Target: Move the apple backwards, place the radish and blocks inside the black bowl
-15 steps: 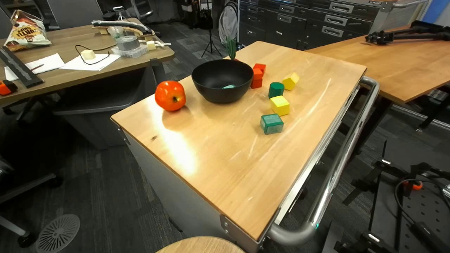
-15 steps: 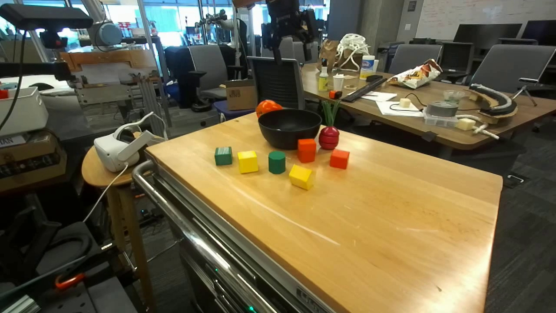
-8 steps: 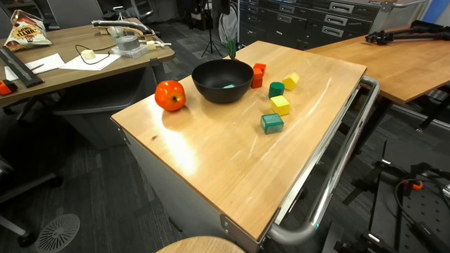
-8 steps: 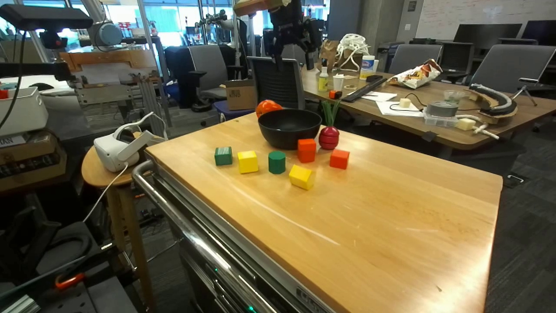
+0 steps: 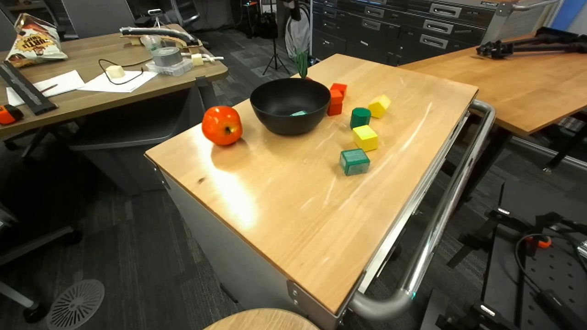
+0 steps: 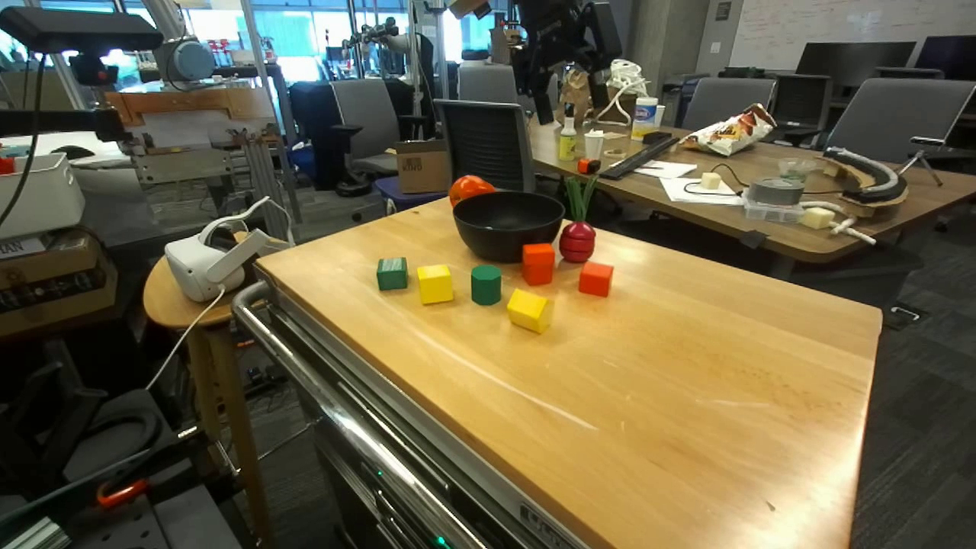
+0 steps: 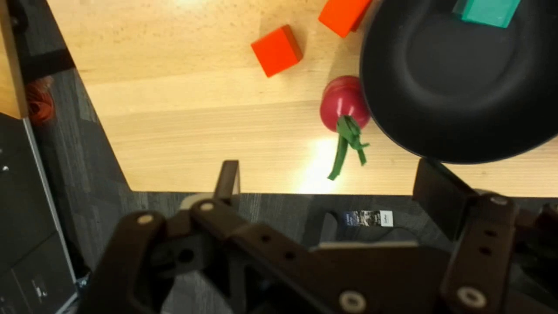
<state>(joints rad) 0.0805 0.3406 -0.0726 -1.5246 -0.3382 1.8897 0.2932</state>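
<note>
While the gripper (image 7: 329, 183) hangs, jaws spread wide | apple (image 5: 222, 125) sits by the bench (image 5: 293, 220) edge opposite the handle (image 5: 444, 213), near a corner | radish (image 6: 577, 242), same edge, just beside black bowl (image 6: 492, 240) | teal block (image 7: 491, 11) in bowl, yellow blocks (image 6: 435, 284) nearer handle

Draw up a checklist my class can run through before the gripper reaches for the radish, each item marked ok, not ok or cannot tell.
1. Gripper open, holding nothing: ok.
2. Radish standing upright: ok.
3. Radish between the jaws: not ok; its red body lies beyond them in the wrist view.
4. Gap between radish and black bowl: cannot tell; their edges meet in the wrist view.
5. Room inside the black bowl: ok; one teal block shows there.
6. Apple clear of the black bowl: ok, it sits apart.
</note>
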